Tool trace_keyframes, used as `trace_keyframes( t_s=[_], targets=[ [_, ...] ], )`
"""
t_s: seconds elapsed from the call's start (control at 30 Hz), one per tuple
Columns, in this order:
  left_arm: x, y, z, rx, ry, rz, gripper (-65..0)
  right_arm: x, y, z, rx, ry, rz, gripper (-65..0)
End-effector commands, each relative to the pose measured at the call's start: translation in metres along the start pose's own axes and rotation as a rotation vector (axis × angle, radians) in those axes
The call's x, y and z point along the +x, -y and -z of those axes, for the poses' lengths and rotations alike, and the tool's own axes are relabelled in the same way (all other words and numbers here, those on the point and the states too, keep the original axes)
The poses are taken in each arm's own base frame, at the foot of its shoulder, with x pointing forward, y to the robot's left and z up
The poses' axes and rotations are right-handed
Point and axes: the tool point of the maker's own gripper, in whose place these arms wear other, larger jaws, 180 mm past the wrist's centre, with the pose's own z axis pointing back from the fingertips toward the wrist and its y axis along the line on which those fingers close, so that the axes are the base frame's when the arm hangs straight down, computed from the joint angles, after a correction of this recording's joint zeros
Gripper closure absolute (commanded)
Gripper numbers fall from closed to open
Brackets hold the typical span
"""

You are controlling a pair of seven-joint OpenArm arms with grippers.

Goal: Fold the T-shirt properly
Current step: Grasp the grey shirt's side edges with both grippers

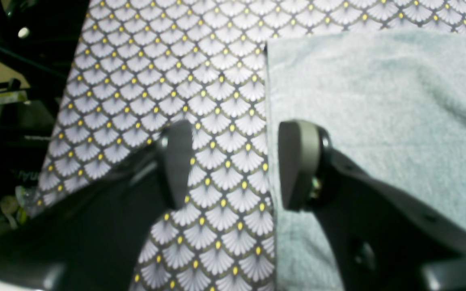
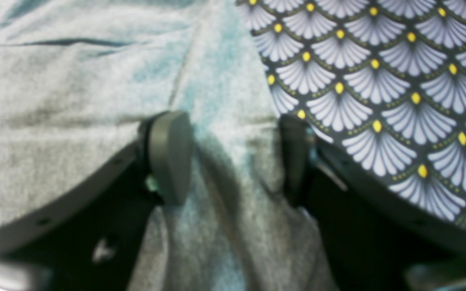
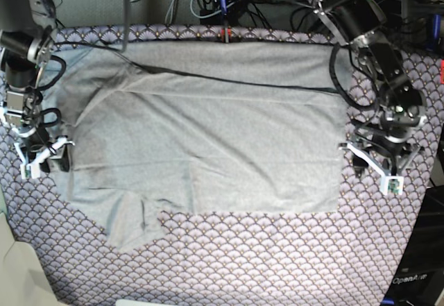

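Just one T-shirt (image 3: 208, 139), two open hands

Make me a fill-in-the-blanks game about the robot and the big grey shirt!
1. The T-shirt lies spread on a tablecloth patterned with ____ dots.
2. The left gripper is open, one finger over the shirt's edge, the other over the ____.
3. The right gripper is open, with ____ fabric between its fingers.

Missing words: yellow; tablecloth; grey
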Motion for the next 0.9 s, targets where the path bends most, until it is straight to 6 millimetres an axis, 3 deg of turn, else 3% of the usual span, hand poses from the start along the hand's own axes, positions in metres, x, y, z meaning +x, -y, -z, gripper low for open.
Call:
trace_keyframes(
  t_s=[0.0, 0.27, 0.4, 0.63, 0.87],
  targets=[
    [0.019, -0.006, -0.003, 0.014, 0.060, 0.003, -33.2, 0.015, 0.007, 0.001, -0.006, 0.026, -0.010, -27.3],
    [0.021, -0.005, -0.003, 0.014, 0.063, 0.004, -33.2, 0.019, 0.007, 0.002, -0.005, 0.036, -0.016, -7.8],
    [0.023, -0.004, 0.000, 0.008, 0.065, -0.001, -33.2, 0.032, 0.011, 0.003, -0.013, 0.061, -0.017, -0.3],
    [0.040, 0.001, 0.015, -0.018, 0.085, -0.031, -33.2, 0.036, 0.023, -0.002, -0.031, 0.065, -0.028, 0.0],
    [0.045, 0.013, 0.053, -0.092, 0.044, -0.095, -33.2, 0.032, 0.026, -0.005, -0.036, 0.055, -0.035, 0.0]
  ],
)
